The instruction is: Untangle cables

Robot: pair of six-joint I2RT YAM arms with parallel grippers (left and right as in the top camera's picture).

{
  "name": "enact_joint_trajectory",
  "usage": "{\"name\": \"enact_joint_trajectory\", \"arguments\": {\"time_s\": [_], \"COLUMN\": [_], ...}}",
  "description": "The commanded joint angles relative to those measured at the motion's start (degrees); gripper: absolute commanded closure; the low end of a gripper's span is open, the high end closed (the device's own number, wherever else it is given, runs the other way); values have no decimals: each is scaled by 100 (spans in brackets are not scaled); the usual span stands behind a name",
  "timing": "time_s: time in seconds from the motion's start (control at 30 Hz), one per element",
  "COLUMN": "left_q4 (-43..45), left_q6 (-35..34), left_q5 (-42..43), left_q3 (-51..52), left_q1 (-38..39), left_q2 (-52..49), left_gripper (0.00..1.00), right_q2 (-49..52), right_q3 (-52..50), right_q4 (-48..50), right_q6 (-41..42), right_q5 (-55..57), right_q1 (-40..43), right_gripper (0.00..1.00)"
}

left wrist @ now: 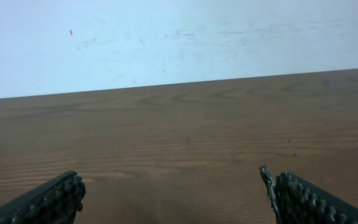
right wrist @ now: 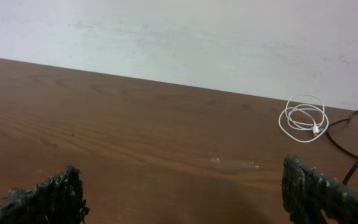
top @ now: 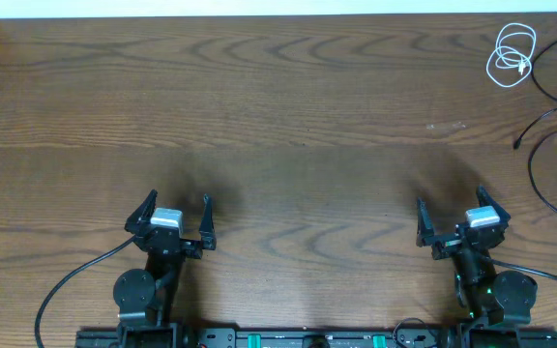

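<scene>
A white cable (top: 511, 55) lies coiled in small loops at the far right of the table; it also shows in the right wrist view (right wrist: 302, 117). A thin black cable (top: 549, 145) runs in curves along the right edge, apart from the white one, and shows in the right wrist view (right wrist: 347, 140). My left gripper (top: 174, 218) is open and empty near the front left; its fingertips frame bare wood (left wrist: 173, 193). My right gripper (top: 453, 215) is open and empty near the front right (right wrist: 182, 196), well short of both cables.
The brown wood table (top: 278, 126) ends at a white wall at the far side. The thick black arm cords (top: 66, 280) loop near the front edge beside each arm base.
</scene>
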State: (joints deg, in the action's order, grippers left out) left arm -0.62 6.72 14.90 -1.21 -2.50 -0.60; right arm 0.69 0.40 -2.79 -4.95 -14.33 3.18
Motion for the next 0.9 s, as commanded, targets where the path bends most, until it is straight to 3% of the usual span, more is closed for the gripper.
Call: {"name": "enact_joint_trajectory", "arguments": {"time_s": [0.0, 0.87], "left_q4": [-208, -208], "left_q6": [118, 118], "left_q5": [55, 55], "left_q3": [98, 98], "left_q1": [22, 22], "left_q2": [-9, -81], "left_gripper": [3, 2], "right_q2": [-28, -28], "right_q3": [-9, -9], "right_q4": [-26, -26], "right_q6": [61, 61], "right_q5": [-17, -17], "right_q1": [-28, -28], "right_gripper": [1, 1]}}
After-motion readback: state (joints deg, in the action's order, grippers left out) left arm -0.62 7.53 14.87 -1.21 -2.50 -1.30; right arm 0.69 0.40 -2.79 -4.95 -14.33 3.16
